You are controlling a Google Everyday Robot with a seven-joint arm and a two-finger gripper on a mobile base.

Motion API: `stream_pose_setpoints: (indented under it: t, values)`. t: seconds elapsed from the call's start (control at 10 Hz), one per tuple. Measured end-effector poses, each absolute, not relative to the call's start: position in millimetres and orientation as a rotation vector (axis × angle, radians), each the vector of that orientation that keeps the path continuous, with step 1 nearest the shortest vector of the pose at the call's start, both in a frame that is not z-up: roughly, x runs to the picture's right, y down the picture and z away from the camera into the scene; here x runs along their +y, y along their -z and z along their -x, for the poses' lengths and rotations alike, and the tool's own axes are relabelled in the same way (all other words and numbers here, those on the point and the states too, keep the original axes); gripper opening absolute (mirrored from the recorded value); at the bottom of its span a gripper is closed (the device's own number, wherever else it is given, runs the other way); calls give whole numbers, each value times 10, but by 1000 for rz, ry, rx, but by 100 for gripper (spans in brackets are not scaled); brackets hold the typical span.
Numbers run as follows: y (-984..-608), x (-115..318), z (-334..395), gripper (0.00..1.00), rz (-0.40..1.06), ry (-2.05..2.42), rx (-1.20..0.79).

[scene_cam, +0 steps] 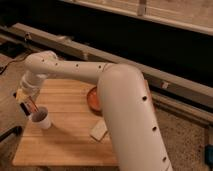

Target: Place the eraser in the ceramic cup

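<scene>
Camera view: at the left edge of the worktop (75, 137), the gripper (27, 100) pinched the eraser (32, 106), likely stiff and light, by its top above the ceramic cup (42, 120).

One claw (28, 101) above one ceramic cup (42, 120)

A light wooden bench (65, 145) with a planked top fills the lower left. On it, toward the right, sits a round orange bowl (92, 98), partly hidden. Nearer the front edge lies a pale tan rectangular block (99, 130), apart from the bowl. The gripper (27, 102) hangs over the bench's left edge. Behind the bench a long grey metal rail (100, 54) runs diagonally, with a dark wall above it. Speckled grey floor (190, 137) lies to the right.
</scene>
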State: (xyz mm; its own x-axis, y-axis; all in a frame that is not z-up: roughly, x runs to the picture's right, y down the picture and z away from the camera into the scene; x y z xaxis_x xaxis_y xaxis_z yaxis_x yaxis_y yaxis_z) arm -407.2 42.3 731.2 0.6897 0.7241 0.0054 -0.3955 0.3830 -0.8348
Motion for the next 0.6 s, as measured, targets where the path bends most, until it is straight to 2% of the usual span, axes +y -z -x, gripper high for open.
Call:
stream_pose_setpoints:
  t: [0.6]
  values:
    - [-7586, 370, 3865, 0, 952, -803, -381]
